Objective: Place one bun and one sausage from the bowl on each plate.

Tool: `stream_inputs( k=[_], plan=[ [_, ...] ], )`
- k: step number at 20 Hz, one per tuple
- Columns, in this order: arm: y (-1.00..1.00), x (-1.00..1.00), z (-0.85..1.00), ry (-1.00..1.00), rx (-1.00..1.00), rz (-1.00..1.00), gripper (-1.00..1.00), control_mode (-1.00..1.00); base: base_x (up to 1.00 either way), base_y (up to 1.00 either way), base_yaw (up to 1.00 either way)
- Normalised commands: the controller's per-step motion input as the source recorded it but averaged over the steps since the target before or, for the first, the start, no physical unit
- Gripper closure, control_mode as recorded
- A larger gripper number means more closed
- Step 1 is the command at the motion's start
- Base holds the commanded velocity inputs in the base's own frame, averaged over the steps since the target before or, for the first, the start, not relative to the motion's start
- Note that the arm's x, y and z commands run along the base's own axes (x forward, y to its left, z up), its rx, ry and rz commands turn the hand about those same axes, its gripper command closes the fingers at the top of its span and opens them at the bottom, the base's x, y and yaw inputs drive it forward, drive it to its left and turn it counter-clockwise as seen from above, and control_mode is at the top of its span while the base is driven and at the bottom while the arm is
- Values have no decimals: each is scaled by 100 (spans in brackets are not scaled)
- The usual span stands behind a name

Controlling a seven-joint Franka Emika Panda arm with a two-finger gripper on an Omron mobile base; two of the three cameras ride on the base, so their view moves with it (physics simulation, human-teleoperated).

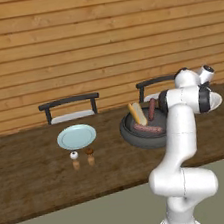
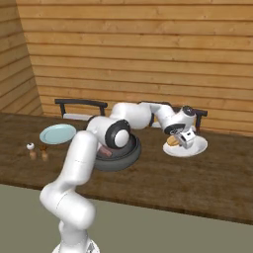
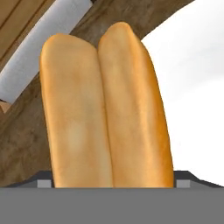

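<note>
We counted two plates, pale blue [image 1: 76,136] and white [image 2: 197,147], one bowl [image 1: 132,134] with one bun [image 1: 137,113] and two sausages [image 1: 147,128], two shakers [image 1: 75,157]. End effector [image 2: 186,139] gripped another bun [image 3: 105,113] over the white plate. No writing was readable.

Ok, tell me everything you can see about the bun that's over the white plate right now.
The bun is a long golden-tan hot dog roll, split lengthwise by a seam into two rounded halves, with a soft matte look. In the hand view it rises from between the jaws of the gripper, so it seems held. The right base view shows it low over the white plate, towards the side nearer the bowl; whether it touches the plate cannot be told.
</note>
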Motion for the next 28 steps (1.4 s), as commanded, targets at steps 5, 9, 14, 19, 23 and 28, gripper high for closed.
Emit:
stream_inputs(
  k=[5,9,14,19,23,28],
  plan=[
    [-5,4,18,3,0,-4,-100,-100,0,0,0],
    [0,-20,31,12,0,-4,-100,-100,0,0,0],
    [0,-87,41,2,2,-4,-100,-100,0,0,0],
    [58,-99,100,2,2,3,-100,-100,0,0,0],
    [100,-74,82,23,-4,19,-100,-100,0,0,0],
    [100,-35,36,28,-6,32,-100,-100,0,0,0]
  ],
)
